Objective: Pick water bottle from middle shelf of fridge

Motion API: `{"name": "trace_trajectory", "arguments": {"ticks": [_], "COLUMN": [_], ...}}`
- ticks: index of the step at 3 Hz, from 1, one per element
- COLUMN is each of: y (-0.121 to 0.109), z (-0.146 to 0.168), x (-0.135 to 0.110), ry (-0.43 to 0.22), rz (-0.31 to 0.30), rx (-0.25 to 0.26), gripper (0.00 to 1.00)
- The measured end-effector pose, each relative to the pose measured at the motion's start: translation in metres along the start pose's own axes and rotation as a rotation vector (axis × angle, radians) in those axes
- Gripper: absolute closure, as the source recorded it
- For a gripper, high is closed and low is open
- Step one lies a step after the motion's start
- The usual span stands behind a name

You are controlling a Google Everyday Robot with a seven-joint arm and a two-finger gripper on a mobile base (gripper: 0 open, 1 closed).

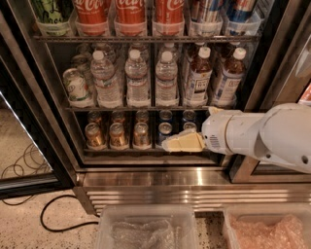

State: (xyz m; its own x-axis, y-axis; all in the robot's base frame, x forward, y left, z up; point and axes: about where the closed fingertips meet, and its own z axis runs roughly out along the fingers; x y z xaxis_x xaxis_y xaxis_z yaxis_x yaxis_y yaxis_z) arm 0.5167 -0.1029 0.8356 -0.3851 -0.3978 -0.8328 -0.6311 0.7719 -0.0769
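Observation:
The fridge (272,58) stands with its door open. On its middle shelf (141,108) three clear water bottles with white caps stand side by side: left (103,80), middle (136,78), right (166,78). More water bottles stand behind them. Two brown tea bottles (199,78) stand to their right. My gripper (182,142), cream-coloured on a white arm, reaches in from the right. It is below the middle shelf, in front of the blue cans, under the right water bottle. It holds nothing.
A green-white can (75,86) stands at the shelf's left end. Red cola cans (129,12) fill the rack above. Gold cans (116,133) and blue cans (165,130) fill the rack below. The glass door (34,141) hangs open at left. Two clear bins (146,228) and a black cable (58,221) lie on the floor.

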Motion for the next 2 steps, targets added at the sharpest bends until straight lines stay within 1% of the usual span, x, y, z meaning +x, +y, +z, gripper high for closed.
{"name": "trace_trajectory", "arguments": {"ticks": [1,2], "y": [0.003,0.003], "z": [0.025,0.045], "x": [-0.003,-0.013], "ry": [-0.057,-0.112], "rz": [0.070,0.127], "rx": [-0.046,-0.078], "gripper": [0.00,0.00]}}
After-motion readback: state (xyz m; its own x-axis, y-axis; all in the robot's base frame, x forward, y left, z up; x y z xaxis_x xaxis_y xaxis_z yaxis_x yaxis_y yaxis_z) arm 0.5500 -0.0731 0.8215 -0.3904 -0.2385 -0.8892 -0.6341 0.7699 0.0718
